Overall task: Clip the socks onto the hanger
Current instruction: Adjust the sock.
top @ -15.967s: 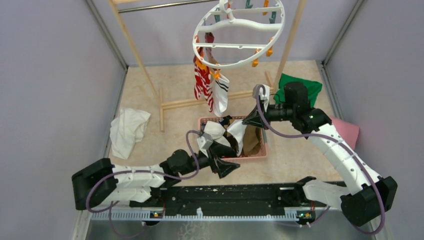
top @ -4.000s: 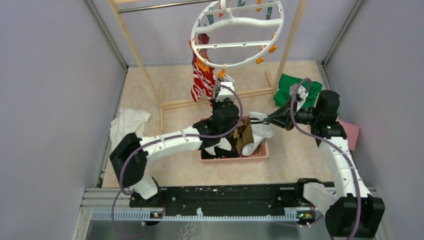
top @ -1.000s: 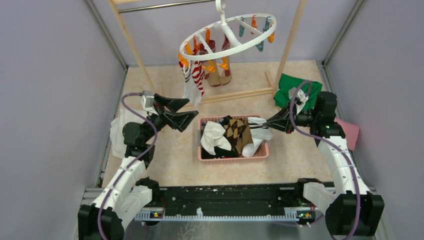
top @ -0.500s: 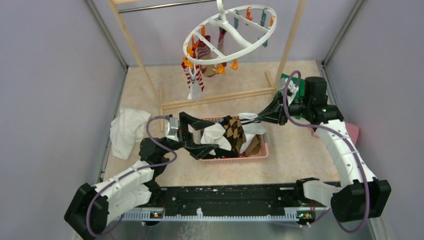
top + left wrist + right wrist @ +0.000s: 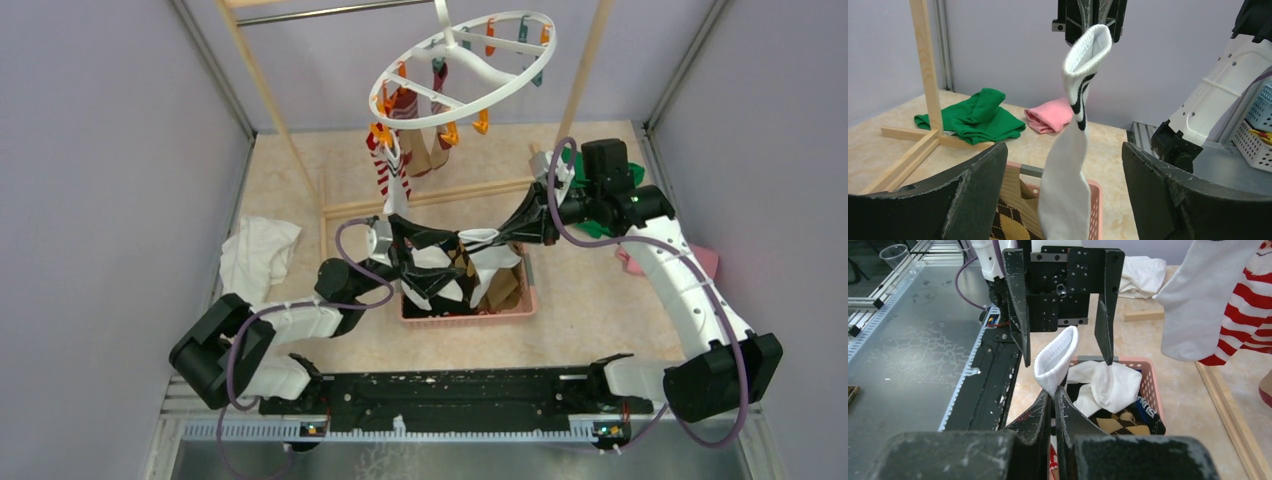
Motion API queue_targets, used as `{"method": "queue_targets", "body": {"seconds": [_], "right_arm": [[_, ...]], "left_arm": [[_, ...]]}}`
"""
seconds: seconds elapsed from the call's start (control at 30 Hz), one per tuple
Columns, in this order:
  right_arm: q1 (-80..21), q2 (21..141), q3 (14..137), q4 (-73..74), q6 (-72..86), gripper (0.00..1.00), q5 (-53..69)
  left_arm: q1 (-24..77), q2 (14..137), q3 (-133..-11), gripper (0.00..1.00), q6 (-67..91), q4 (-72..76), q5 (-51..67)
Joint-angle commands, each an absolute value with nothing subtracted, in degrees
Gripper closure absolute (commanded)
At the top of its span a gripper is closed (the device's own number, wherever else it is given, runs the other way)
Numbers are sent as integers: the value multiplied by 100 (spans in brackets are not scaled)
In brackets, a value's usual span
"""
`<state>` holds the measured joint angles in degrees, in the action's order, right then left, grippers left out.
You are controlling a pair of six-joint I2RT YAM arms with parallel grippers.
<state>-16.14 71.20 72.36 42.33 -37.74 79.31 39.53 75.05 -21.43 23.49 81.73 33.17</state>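
Now right claw (image 5: pixel 1052 393) pinches white sock (image 5: pixel 1068 165); left claw (image 5: pixel 1067 360) gapes around it.

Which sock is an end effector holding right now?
The white sock with black bands, pinched at its cuff by the right end effector; the others hang on the hanger or lie in the basket.

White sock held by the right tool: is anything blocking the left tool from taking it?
Nothing visible does. The white sock hangs from the shut right tool, between the open left tool fingers, with a clear gap on each side.
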Motion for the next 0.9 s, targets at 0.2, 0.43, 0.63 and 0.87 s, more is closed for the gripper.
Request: {"method": "queue_targets", "body": {"seconds": [0.2, 0.43, 0.63, 0.87], "right_arm": [[-1709, 7162, 7497, 4548, -4192, 100, 8132], [-1705, 7114, 7399, 4479, -4132, 100, 8191], [-1705, 7035, 7381, 4474, -4087, 100, 8136], [-1705, 6971, 7315, 4435, -4049, 99, 8016]], "left_arm": [[4367, 8056, -2597, 19, 2664, 9984, 2968], [4504, 8378, -2947, 29, 2735, 10178, 2825], [4552, 8506, -3184, 45, 2812, 10262, 2889], [4563, 8440, -3251, 59, 2848, 10260, 3027]]}}
